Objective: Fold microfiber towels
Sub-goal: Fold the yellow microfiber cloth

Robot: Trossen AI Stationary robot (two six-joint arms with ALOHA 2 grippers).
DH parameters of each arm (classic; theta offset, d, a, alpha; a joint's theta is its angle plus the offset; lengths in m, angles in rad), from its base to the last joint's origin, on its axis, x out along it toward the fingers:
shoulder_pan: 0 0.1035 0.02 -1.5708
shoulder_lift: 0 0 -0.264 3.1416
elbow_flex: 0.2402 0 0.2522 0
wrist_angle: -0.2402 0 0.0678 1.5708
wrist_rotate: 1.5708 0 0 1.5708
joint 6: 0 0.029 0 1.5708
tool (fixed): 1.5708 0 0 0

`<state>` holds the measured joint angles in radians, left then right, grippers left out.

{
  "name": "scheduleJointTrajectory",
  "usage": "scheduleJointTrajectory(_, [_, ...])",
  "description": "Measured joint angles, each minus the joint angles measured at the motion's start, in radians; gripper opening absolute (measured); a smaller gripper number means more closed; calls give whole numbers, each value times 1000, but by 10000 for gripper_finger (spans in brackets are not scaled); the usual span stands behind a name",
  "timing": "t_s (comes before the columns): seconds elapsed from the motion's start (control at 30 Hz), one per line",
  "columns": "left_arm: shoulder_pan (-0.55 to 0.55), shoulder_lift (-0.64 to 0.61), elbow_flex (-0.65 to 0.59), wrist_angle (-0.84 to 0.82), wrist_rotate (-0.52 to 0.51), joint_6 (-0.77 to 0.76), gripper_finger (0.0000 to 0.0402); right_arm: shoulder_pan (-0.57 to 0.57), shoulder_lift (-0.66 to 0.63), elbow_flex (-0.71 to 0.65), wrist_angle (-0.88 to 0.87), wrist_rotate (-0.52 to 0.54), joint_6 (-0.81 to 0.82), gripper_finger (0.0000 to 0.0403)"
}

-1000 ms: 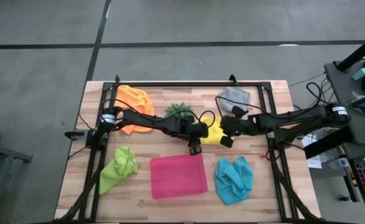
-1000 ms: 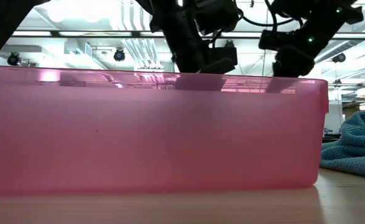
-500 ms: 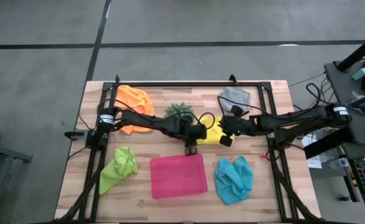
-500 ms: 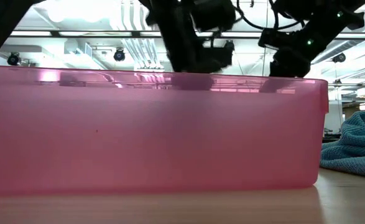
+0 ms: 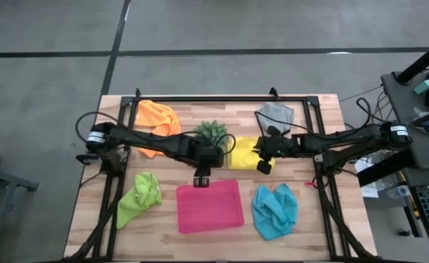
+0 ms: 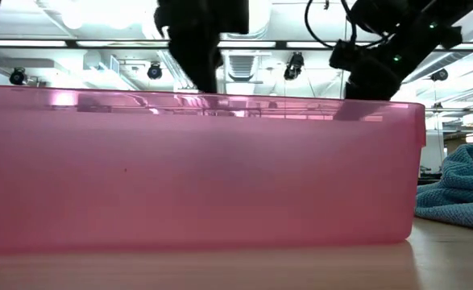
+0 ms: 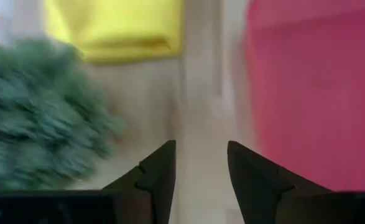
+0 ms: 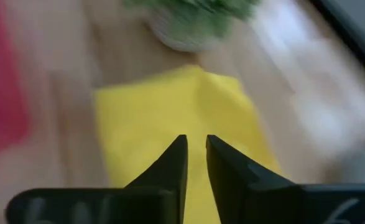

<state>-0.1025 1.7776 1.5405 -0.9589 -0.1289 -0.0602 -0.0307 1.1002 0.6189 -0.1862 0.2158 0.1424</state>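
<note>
The yellow towel [image 5: 243, 153] lies flat and folded on the worktop [image 5: 313, 219], to the right of the green plant [image 5: 213, 131] and beyond the pink tray [image 5: 209, 206]. The left end effector [image 5: 200, 178] hangs released and empty just above the tray's far edge. The right end effector [image 5: 261, 166], fingers nearly clenched and grasping nothing, hovers at the towel's right edge

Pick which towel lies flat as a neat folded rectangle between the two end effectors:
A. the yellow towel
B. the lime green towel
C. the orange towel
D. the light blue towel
A: the yellow towel lies flat and square-edged beside the plant, between the left end effector and the right end effector, while the others lie crumpled.
</note>
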Motion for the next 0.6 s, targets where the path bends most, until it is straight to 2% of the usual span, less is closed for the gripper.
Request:
scheduleJointTrajectory(0.13, [-36,-62,-47,-69,140,-175,129,0,73,-5,167,-49,-7,101])
scheduleJointTrajectory(0.23, [-89,-103,-83,-96,198,-354,129,-17,143,9,250,-10,137,131])
scheduleJointTrajectory(0.3, [-136,-130,-104,-88,194,-459,129,-27,196,59,237,-14,276,146])
scheduleJointTrajectory(0.37, [-191,-158,-122,-81,171,-499,129,-27,243,127,178,-53,311,155])
scheduleJointTrajectory(0.47, [-260,-198,-148,-72,145,-482,129,-8,316,246,55,-59,341,158])
scheduleJointTrajectory(0.6, [-292,-236,-157,-69,65,-456,129,20,413,376,-79,-26,394,149])
